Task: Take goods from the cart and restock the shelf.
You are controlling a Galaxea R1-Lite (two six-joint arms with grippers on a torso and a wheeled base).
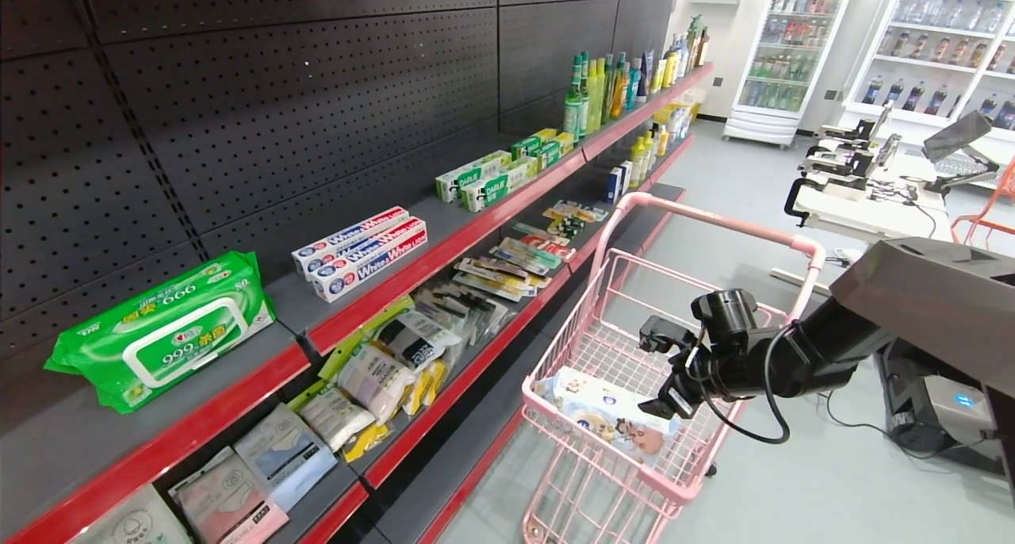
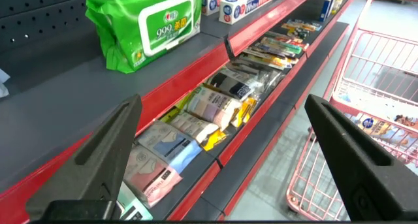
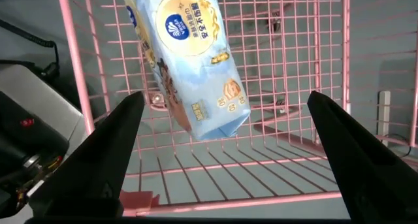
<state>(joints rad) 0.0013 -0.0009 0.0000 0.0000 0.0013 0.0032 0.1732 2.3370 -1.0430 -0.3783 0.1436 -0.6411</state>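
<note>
Pickup is in hand: your right hand (image 1: 664, 369) hangs open over the wipes pack (image 1: 607, 417) in the cart (image 1: 714, 220); lower and clamp.

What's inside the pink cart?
One pale blue pack lies on the cart's wire floor, with the open right pincer above it. The arm covers part of the floor, so anything there is hidden.
</note>
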